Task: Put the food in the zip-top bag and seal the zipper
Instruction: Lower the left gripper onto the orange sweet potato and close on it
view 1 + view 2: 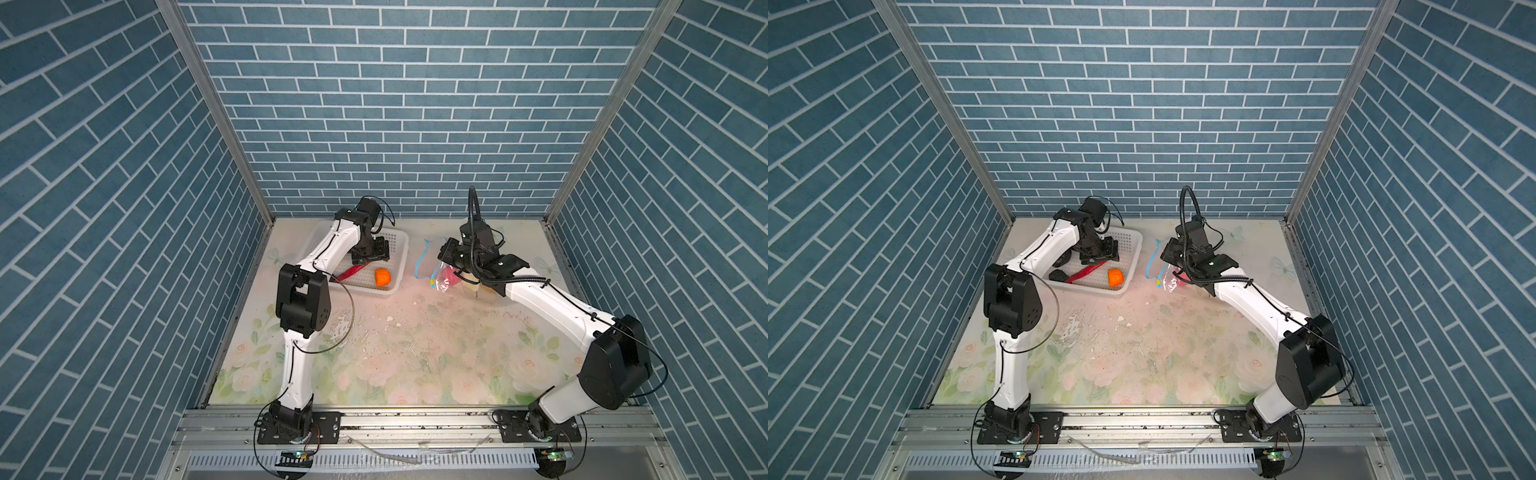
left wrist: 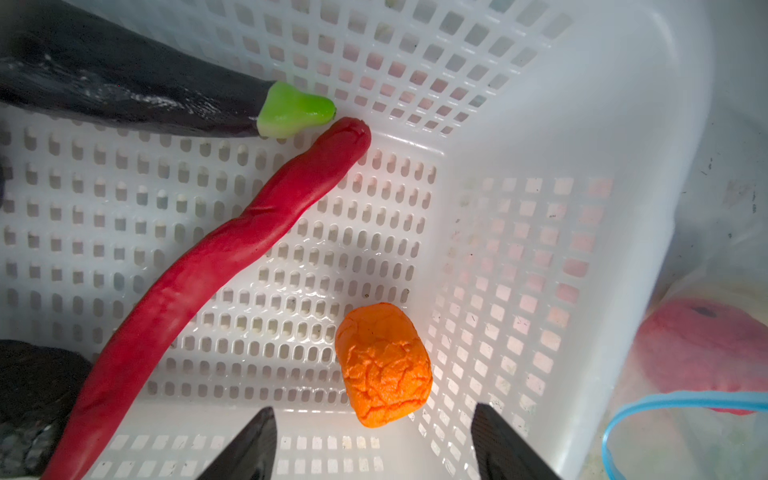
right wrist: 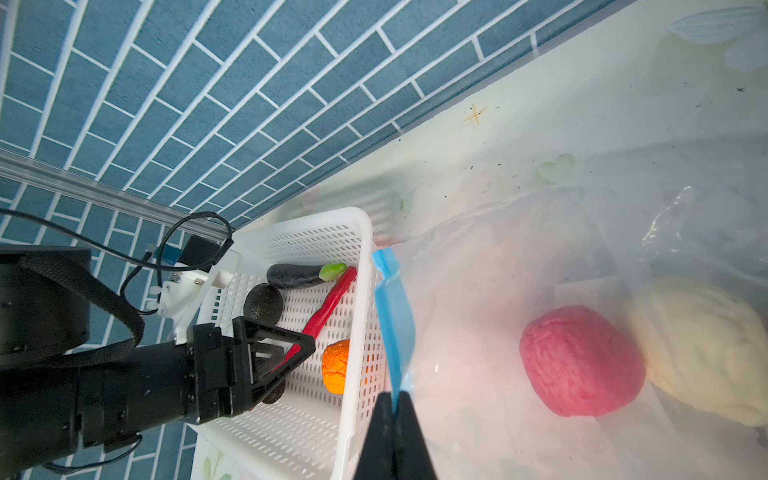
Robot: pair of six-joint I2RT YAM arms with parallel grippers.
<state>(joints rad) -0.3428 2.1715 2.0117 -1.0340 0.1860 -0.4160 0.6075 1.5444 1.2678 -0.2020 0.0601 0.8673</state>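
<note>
The right arm (image 1: 540,299) is hiding most of the zip-top bag (image 1: 442,285) in both top views.

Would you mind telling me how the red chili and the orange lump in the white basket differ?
The red chili is long, thin and gently curved; the orange lump is short and blocky. The chili's skin is fairly smooth; the orange lump's is cracked and wrinkled. Both lie on the floor of the white basket, not yet in the zip-top bag.

Bright even light, soft shadows, curved wide-angle edges
</note>
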